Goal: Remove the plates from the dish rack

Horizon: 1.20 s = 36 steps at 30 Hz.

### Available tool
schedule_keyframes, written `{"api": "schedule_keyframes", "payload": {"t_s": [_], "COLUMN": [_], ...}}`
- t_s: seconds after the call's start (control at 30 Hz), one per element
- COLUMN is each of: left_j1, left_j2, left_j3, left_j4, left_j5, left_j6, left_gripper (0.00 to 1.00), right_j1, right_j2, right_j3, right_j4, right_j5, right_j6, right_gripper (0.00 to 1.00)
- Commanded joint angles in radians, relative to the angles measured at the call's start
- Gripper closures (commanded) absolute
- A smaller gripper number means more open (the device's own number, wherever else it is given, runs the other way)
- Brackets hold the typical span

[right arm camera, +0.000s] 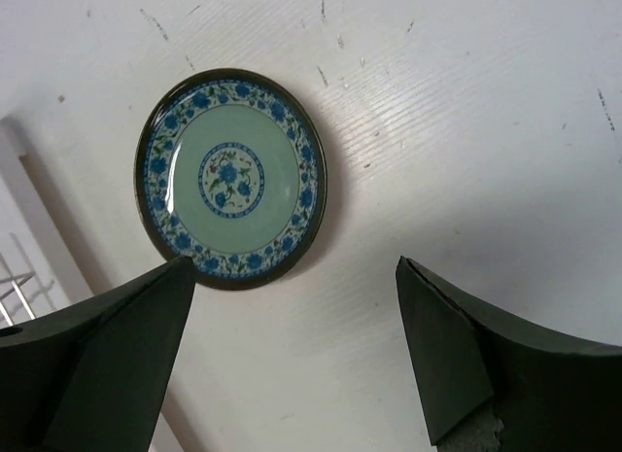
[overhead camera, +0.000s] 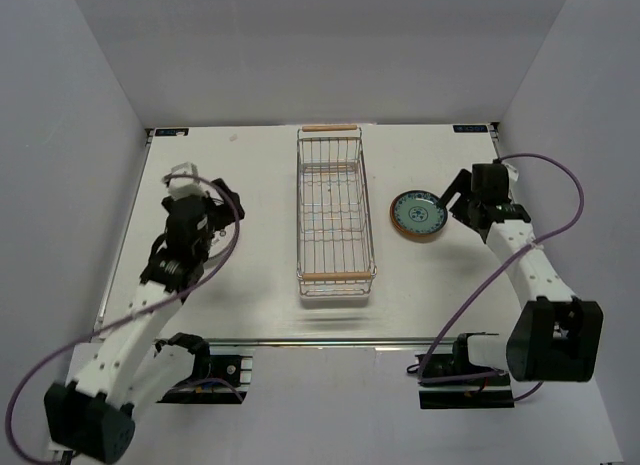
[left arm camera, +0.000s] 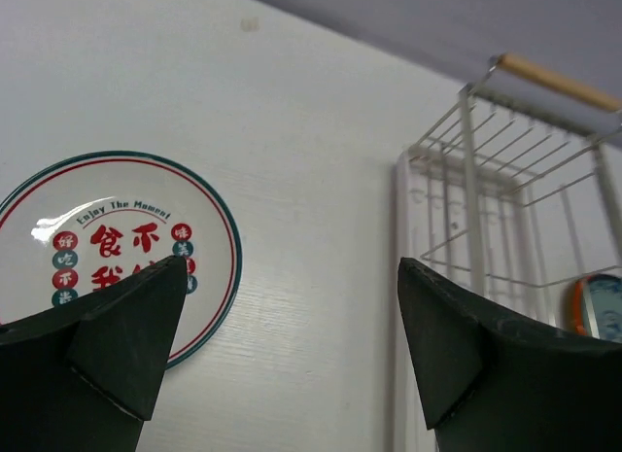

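**Desk:** Nearest the edge?

**Photographer:** Both arm bases, at the near rim of the white table (overhead camera: pixel 260 285), with purple cables (overhead camera: pixel 565 175) looping off each arm.

**Desk:** One step in, on the left?

**Photographer:** The left gripper (left arm camera: pixel 292 265), jaws spread wide, gripping nothing. Hangs high near the edge of a white plate (left arm camera: pixel 117 228) ringed in teal and red, with red characters across its face. Lies flat on the table, left of the dish rack (overhead camera: pixel 299 210), with a clear strip of tabletop between.

**Desk:** Centre?

**Photographer:** The chrome wire rack, set lengthwise, with its near wooden handle (overhead camera: pixel 337 276) toward the bases.

**Desk:** And the right side?

**Photographer:** The right gripper (right arm camera: pixel 294 262), likewise parted and holding nothing, poised above the table close by a teal plate (right arm camera: pixel 231 177) with a blue flowered band and a brown rim. Rests flat on the table just right of the rack, not touching the wire.

**Desk:** Farthest back?

**Photographer:** The far wooden handle (overhead camera: pixel 329 128), near the table's back edge, under the grey wall.
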Motion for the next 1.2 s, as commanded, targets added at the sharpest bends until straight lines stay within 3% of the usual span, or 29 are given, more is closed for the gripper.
{"api": "schedule_keyframes", "payload": {"t_s": [0.0,0.17,0.33,0.47,0.63,0.97,1.17], "left_j1": [-0.010,-0.010,-0.020,-0.020,-0.038,-0.047,-0.047], "left_j2": [-0.133,-0.186,-0.216,-0.262,-0.298,-0.255,-0.263], "left_j3": [-0.117,-0.143,-0.145,-0.177,-0.180,-0.170,-0.170], "left_j4": [0.102,-0.020,-0.015,0.003,-0.015,-0.035,-0.029], "left_j5": [0.044,0.024,0.111,0.128,0.090,0.065,0.064], "left_j6": [-0.029,-0.115,-0.103,-0.083,-0.083,-0.083,-0.081], "left_gripper": [0.02,0.02,0.02,0.02,0.02,0.02,0.02], "right_j1": [0.011,0.039,0.059,0.079,0.082,0.080,0.079], "right_j2": [-0.127,-0.441,-0.629,-0.611,-0.528,-0.567,-0.573], "right_j3": [-0.074,-0.251,-0.360,-0.412,-0.397,-0.447,-0.447], "right_j4": [-0.017,0.187,0.296,0.333,0.318,0.369,0.338], "right_j5": [-0.024,-0.174,-0.214,-0.337,-0.312,-0.291,-0.199], "right_j6": [-0.004,-0.139,-0.240,-0.239,-0.236,-0.211,-0.187], "right_gripper": [0.11,0.11,0.11,0.11,0.11,0.11,0.11]}}
